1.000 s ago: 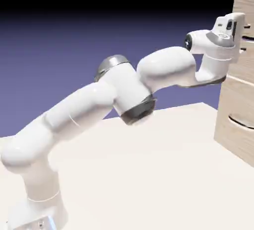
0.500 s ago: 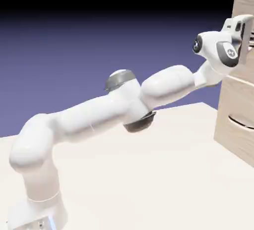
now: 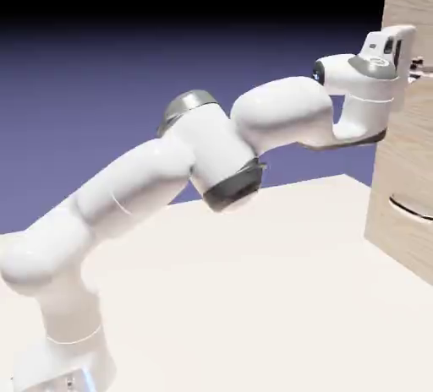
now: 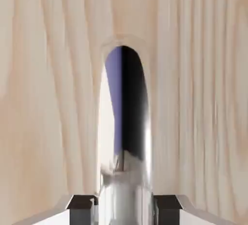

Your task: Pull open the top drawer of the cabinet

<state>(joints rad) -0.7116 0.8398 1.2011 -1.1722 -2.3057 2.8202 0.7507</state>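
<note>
Handle (image 4: 125, 136) between jaws, end hidden

Before the pincer (image 4: 124, 208), the top drawer (image 4: 48, 98) is pale matt wood grain; its handle (image 4: 127, 136) between the fingers is glossy, mirror-like metal.

White arm (image 3: 169, 171) rises from lower left, elbow bent, wrist level and high at right. Tool (image 4: 123, 204) points away from base, both fingers (image 4: 82, 203) clamped on a shiny bar.
</note>
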